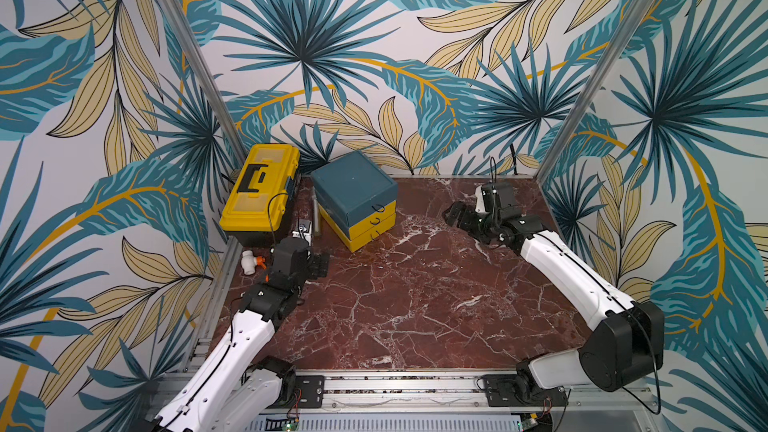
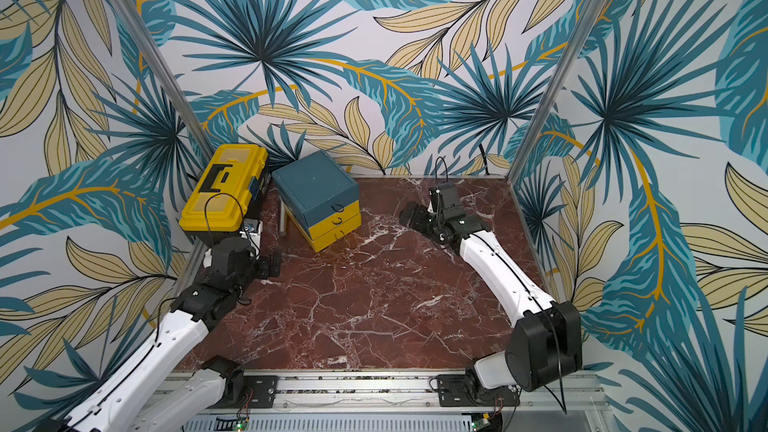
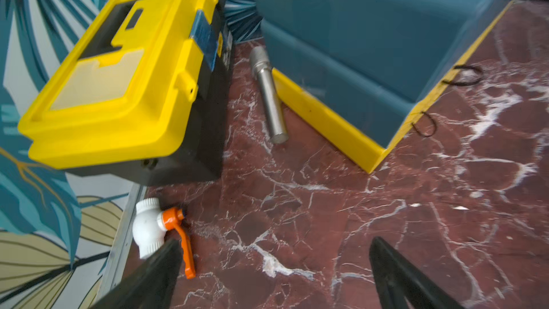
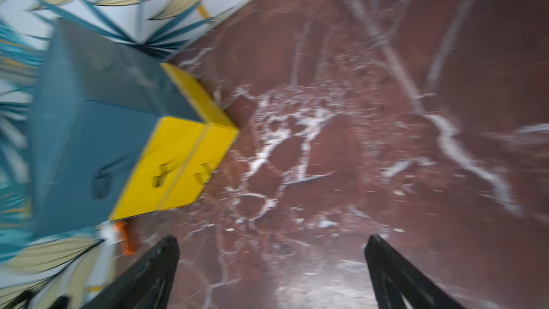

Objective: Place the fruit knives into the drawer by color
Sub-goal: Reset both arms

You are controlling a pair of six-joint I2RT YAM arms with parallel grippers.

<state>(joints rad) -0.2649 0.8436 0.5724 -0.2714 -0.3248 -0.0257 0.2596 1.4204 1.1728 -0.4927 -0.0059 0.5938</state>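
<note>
No fruit knives show in any view. The drawer (image 1: 353, 197) (image 2: 316, 197) stands at the back left of the red marble table: a dark teal cube with one teal and two yellow fronts, all pushed in, each with a black loop pull. My left gripper (image 1: 320, 265) (image 3: 274, 242) is open and empty, low over the marble in front of the drawer's left corner (image 3: 356, 40). Out to the drawer's right, my right gripper (image 1: 451, 214) (image 4: 271, 239) points toward the drawer (image 4: 104, 114), open with nothing between its fingers.
A yellow toolbox (image 1: 262, 193) (image 3: 124, 78) with a black handle sits left of the drawer. A grey metal cylinder (image 1: 316, 218) (image 3: 269, 96) lies between them. A white valve with an orange lever (image 1: 251, 261) (image 3: 148, 227) lies at the table's left edge by my left wrist.
</note>
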